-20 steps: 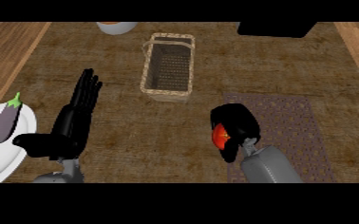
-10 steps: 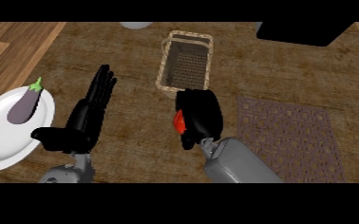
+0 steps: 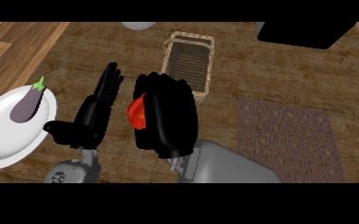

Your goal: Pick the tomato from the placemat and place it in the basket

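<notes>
Tomato (image 3: 136,112) sits in the right hand (image 3: 167,116), fingers curled round it so it rides clear of the counter, just short of the basket. Beside it the left hand (image 3: 91,111) rests open, fingers straight and together, out of the way. Left of that, an eggplant (image 3: 27,105) lies on a plate (image 3: 17,142); the mat (image 3: 294,137) lies right. Beyond, the basket (image 3: 188,61) waits, its opening upward to take the drop.

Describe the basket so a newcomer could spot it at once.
Start at the brown counter and look to its far middle, beyond the right hand that holds the tomato. The basket is a pale woven rectangle with a dark mesh floor. Unlike the flat purplish placemat to its right, it has raised walls.
</notes>
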`<state>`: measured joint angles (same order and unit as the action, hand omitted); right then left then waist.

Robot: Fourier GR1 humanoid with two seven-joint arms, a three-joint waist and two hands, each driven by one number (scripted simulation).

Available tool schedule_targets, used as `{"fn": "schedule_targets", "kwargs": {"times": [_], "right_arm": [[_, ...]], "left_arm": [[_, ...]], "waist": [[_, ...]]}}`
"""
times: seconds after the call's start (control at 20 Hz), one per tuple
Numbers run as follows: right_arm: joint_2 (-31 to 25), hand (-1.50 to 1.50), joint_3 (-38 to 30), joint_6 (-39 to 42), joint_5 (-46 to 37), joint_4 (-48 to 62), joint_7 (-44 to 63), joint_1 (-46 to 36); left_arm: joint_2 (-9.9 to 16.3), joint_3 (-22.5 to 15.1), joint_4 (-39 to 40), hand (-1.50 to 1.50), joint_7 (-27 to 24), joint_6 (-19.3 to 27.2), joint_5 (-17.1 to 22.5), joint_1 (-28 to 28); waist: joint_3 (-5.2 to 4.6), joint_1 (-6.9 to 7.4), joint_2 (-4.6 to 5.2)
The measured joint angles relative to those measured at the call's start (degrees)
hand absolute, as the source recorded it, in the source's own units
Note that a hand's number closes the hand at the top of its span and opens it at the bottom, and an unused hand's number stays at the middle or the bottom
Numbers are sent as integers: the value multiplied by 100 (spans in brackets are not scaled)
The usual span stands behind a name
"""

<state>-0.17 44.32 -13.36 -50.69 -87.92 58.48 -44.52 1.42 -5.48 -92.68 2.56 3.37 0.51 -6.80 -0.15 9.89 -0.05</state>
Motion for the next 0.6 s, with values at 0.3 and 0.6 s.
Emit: {"fn": "schedule_targets", "kwargs": {"times": [0.3,0.6], "right_arm": [[-37,150,162,-257,284,-81,495,-945],[-59,150,33,-237,485,343,917,-1709]], "left_arm": [[-28,33,107,0,20,77,-43,-57],[-2,145,130,0,59,151,-40,-89]], "waist": [[-17,-99,-47],[-24,-258,-70]]}}
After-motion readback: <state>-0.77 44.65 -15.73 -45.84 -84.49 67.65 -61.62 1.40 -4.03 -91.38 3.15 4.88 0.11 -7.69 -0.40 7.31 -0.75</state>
